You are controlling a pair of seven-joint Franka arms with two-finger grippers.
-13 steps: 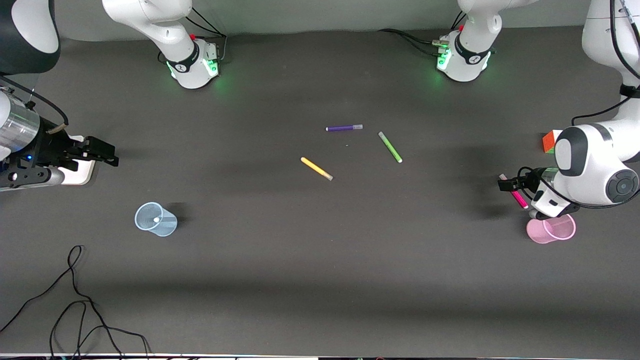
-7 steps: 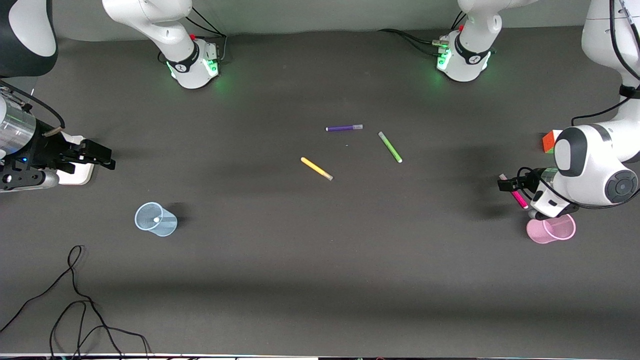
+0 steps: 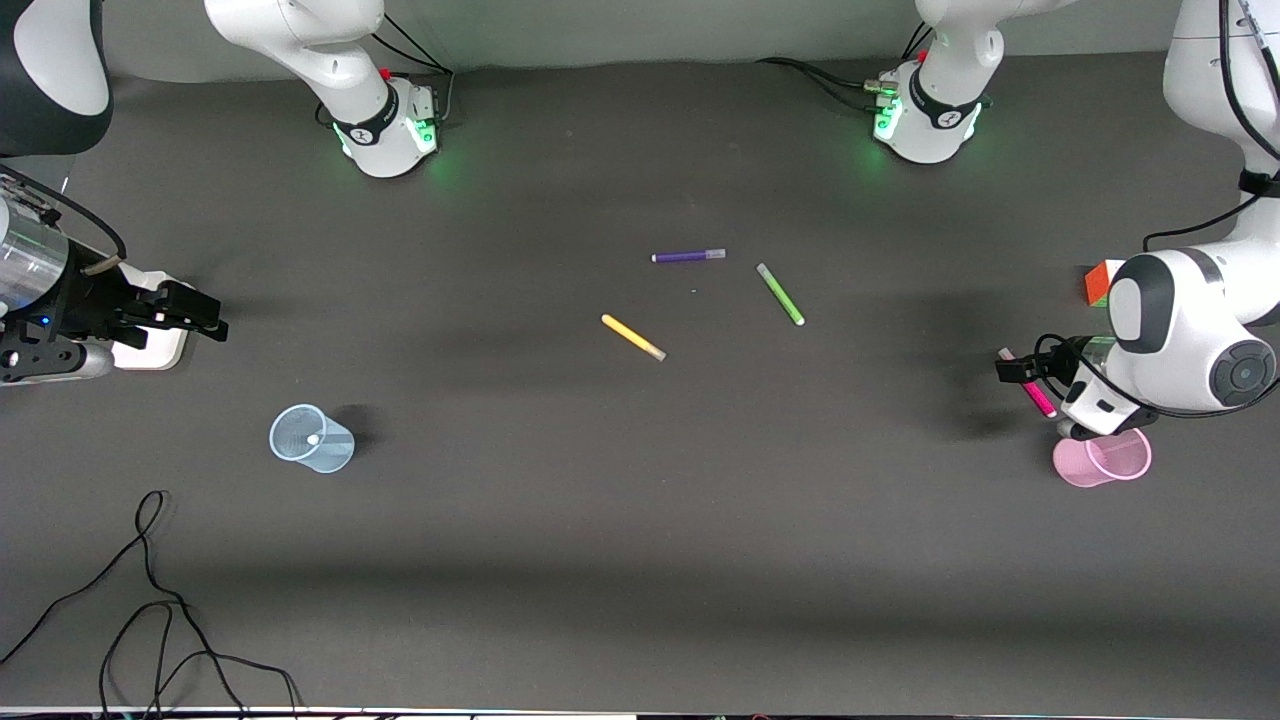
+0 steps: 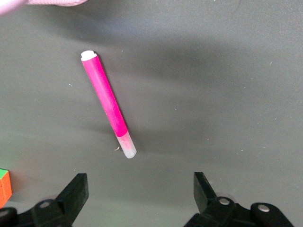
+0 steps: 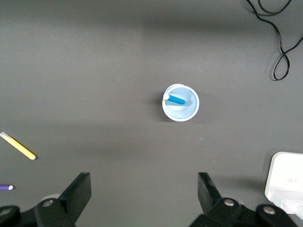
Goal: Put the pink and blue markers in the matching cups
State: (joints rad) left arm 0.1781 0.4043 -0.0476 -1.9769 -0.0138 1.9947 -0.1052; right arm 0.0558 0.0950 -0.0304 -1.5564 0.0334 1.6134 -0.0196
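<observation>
The pink marker (image 3: 1036, 392) (image 4: 108, 104) lies flat on the table at the left arm's end. My left gripper (image 3: 1012, 369) (image 4: 140, 191) hovers open just above it, with the marker's pale cap just ahead of the fingertips and nothing between them. The pink cup (image 3: 1101, 458) (image 4: 52, 2) stands a little nearer to the front camera than the marker. At the right arm's end, the pale blue cup (image 3: 311, 439) (image 5: 180, 102) stands upright with the blue marker (image 5: 176, 99) inside it. My right gripper (image 3: 205, 318) (image 5: 143, 191) hangs open and empty, apart from that cup.
Purple (image 3: 688, 256), green (image 3: 780, 293) and yellow (image 3: 633, 337) markers lie mid-table. An orange and green cube (image 3: 1100, 284) sits by the left arm. A white box (image 3: 155, 345) lies under the right gripper. A black cable (image 3: 150, 600) loops near the front edge.
The right gripper has drawn back slightly toward the right arm's end of the table, still open. The left arm and the markers have not moved.
</observation>
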